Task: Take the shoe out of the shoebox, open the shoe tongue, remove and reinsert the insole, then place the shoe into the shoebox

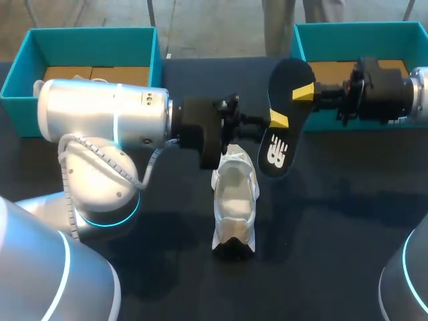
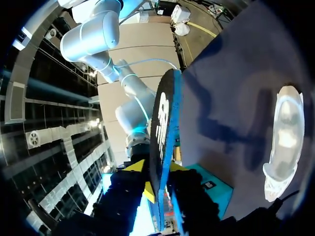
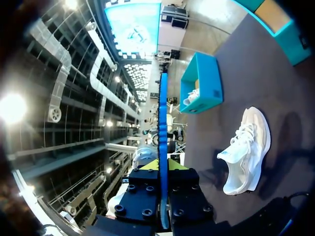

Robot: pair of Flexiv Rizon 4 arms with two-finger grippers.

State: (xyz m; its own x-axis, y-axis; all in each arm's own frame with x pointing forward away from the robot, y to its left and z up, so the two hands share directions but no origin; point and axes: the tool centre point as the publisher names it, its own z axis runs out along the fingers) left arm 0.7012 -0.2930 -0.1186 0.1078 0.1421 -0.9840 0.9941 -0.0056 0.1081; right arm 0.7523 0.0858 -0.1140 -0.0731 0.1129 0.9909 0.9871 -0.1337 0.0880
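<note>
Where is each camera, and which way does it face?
Head view: above, behind, looking down at the table; left arm and right arm show.
Left wrist view: on that wrist, along the left end effector clamping the insole.
Right wrist view: on that wrist, along the right end effector, insole edge-on.
All share the insole and white shoe.

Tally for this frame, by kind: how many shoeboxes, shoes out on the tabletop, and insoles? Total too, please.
Teal shoeboxes: 2
White shoe, lying on the tabletop: 1
Black insole, held up off the table: 1
Total: 4
</note>
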